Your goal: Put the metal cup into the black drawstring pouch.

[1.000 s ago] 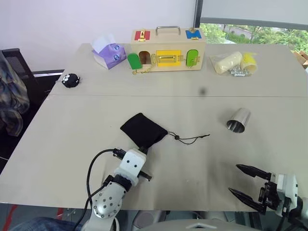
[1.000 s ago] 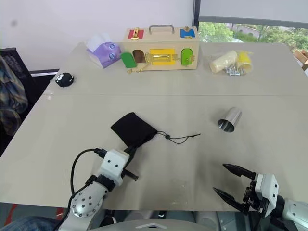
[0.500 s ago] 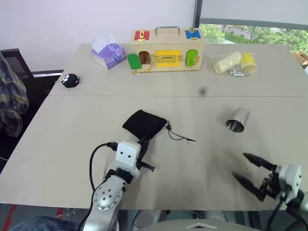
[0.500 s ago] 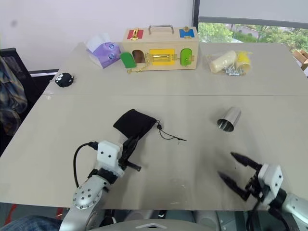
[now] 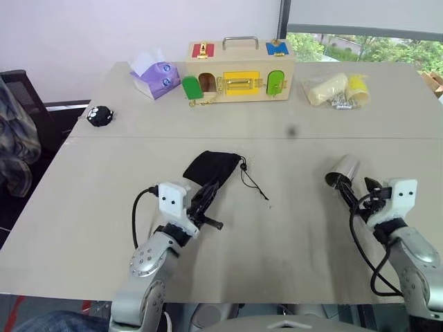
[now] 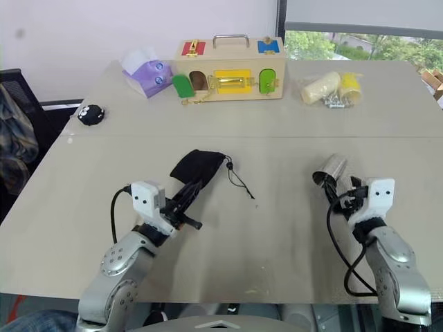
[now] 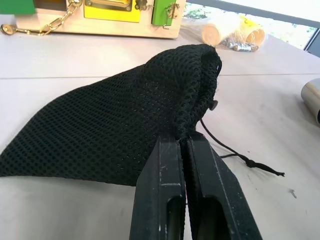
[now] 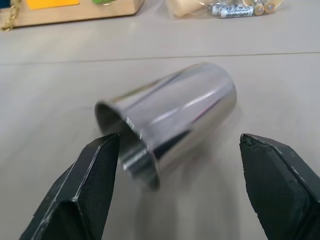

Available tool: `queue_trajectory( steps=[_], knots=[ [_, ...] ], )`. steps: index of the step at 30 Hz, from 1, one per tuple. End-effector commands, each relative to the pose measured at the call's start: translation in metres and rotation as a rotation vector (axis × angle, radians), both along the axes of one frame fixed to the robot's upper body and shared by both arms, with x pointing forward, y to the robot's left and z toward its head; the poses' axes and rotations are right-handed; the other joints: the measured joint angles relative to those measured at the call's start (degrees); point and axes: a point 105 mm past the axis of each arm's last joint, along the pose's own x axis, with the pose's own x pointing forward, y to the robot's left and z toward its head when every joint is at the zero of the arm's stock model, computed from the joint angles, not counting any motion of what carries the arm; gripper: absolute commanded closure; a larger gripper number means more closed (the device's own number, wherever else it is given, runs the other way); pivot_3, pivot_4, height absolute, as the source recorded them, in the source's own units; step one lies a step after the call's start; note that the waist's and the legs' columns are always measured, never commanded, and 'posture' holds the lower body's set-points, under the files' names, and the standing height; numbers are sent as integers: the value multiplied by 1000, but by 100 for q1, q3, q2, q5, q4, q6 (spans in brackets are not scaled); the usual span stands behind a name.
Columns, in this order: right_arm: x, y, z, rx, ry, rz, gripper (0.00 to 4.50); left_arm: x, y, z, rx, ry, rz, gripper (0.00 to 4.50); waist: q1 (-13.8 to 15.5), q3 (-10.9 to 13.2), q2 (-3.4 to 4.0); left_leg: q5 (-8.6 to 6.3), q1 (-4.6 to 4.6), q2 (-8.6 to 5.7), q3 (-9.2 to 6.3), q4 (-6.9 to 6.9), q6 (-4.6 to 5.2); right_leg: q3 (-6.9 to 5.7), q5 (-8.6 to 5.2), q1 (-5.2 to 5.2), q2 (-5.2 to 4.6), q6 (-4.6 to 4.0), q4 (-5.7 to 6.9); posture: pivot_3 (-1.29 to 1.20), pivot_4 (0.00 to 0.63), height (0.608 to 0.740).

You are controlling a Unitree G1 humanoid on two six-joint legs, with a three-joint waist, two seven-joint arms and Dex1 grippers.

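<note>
The metal cup (image 8: 170, 125) lies on its side on the table, its open mouth turned toward me. My right gripper (image 8: 179, 139) is open and level, one finger on each side of the cup's mouth end, not touching it. In the left eye view the cup (image 5: 342, 173) sits just ahead of that gripper (image 5: 353, 196). The black drawstring pouch (image 5: 211, 166) is at mid-table, one edge raised. My left gripper (image 7: 182, 137) is shut on the bunched fabric of the pouch (image 7: 115, 115) near its cord. The thin cord (image 5: 255, 185) trails right of the pouch.
A wooden latch box (image 5: 240, 69) stands at the back, a purple tissue pack (image 5: 156, 76) to its left. Right of the box lies a pale yellow roll in plastic (image 5: 336, 88). A small black-and-white toy (image 5: 101, 115) is at the left edge.
My right gripper moved forward from the near table edge until its open fingers flank the cup. My left gripper rose and went forward, rolling, dragging the pouch and its cord along.
</note>
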Motion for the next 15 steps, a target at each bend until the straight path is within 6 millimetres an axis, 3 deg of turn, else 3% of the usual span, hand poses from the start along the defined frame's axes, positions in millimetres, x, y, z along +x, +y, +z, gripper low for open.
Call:
queue_trajectory(
  steps=[1, 7, 11, 12, 15],
  knots=[
    [4, 0, 6, -2, -31, -20, 628, -2, -3, 8, 17, -40, -41, 4401, -12, -1, 0, 0, 0, 0, 1, 0, 0, 0, 0, 0, 1, 1, 0, 0, 150, 740],
    [5, 0, 5, -7, -48, -53, 2318, 0, -7, 9, 16, -41, -86, 4500, -86, -2, 3, 0, 2, 1, 3, 0, 0, 1, 2, -1, 4, 2, 4, 0, 150, 740],
    [7, -2, 5, -18, -54, -70, 4258, 2, -8, 7, 46, -42, -111, 4500, -143, -2, 3, 0, 3, 2, 4, 0, 0, 1, 5, -1, 7, 5, 4, 0, 150, 740],
    [7, -2, 6, -18, -56, -69, 4442, 2, -9, 7, 58, -46, -123, 4500, -153, -3, 4, 0, 3, 3, 4, 0, 1, 2, 6, -1, 8, 4, 4, 0, 150, 740],
    [2, 25, 33, 88, -147, 122, 4442, 4, -10, 9, 69, -54, -159, 4500, -160, -3, 6, 0, 3, 7, 6, -1, 0, 4, 7, -2, 13, 2, 4, 0, 150, 740]
  ],
)
